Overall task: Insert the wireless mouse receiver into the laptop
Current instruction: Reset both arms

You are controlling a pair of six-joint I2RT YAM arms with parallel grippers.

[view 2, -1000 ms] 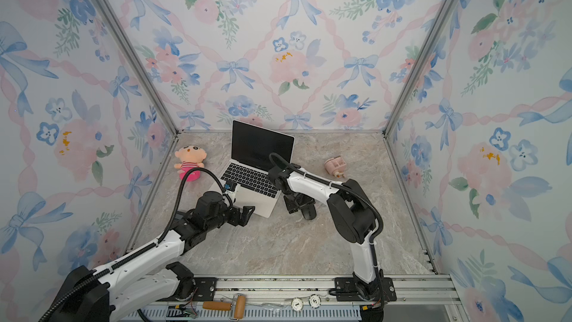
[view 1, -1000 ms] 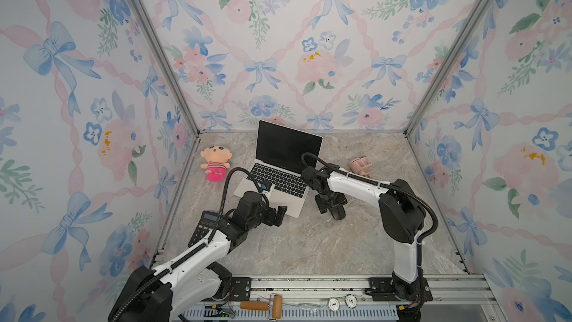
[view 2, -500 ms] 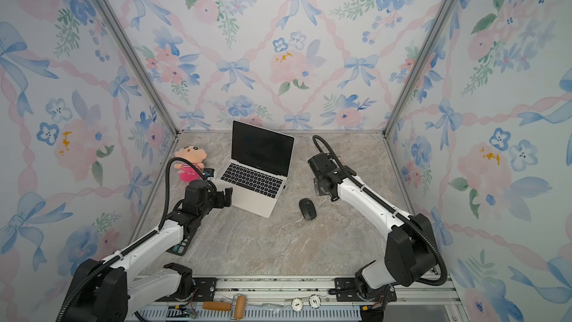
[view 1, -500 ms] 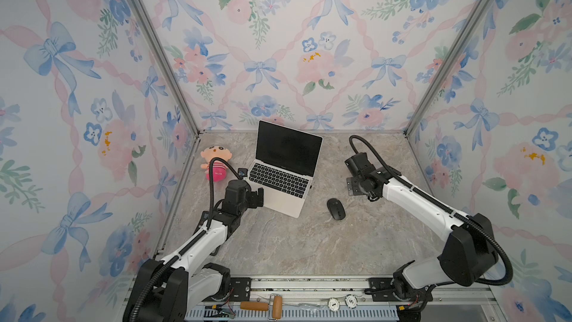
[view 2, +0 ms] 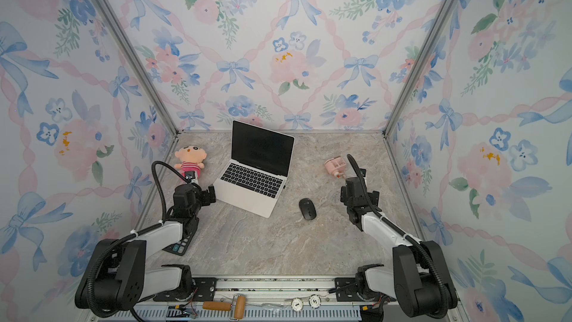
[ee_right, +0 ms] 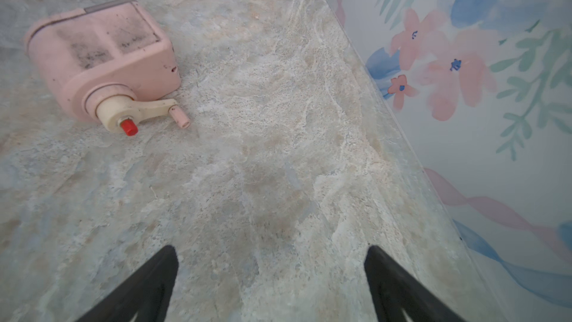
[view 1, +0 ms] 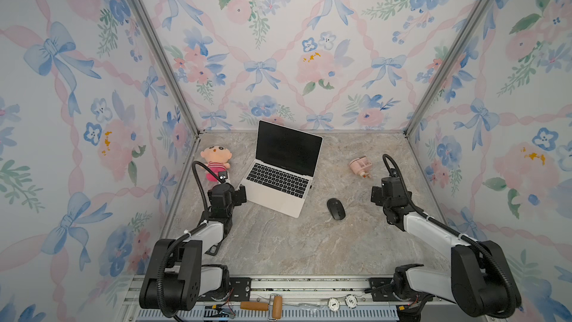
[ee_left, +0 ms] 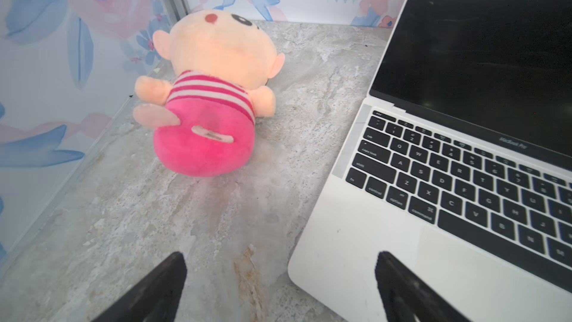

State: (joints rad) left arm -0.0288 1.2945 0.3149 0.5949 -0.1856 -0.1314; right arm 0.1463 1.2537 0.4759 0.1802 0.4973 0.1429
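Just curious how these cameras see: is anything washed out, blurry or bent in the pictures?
In both top views: crisp and evenly lit, though the corner posts splay outward, a wide-lens bend. Left wrist view: the plush doll glows overexposed; the laptop casing is nearly blown white. Right wrist view: soft, the pink sharpener slightly blurred.

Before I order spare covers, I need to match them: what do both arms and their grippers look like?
Both the left arm and right arm have white link shells between bulky black joint housings. A black ribbed cable loops from each wrist. The left gripper and right gripper are black, with tapered, pointed jaws. No markings are legible.
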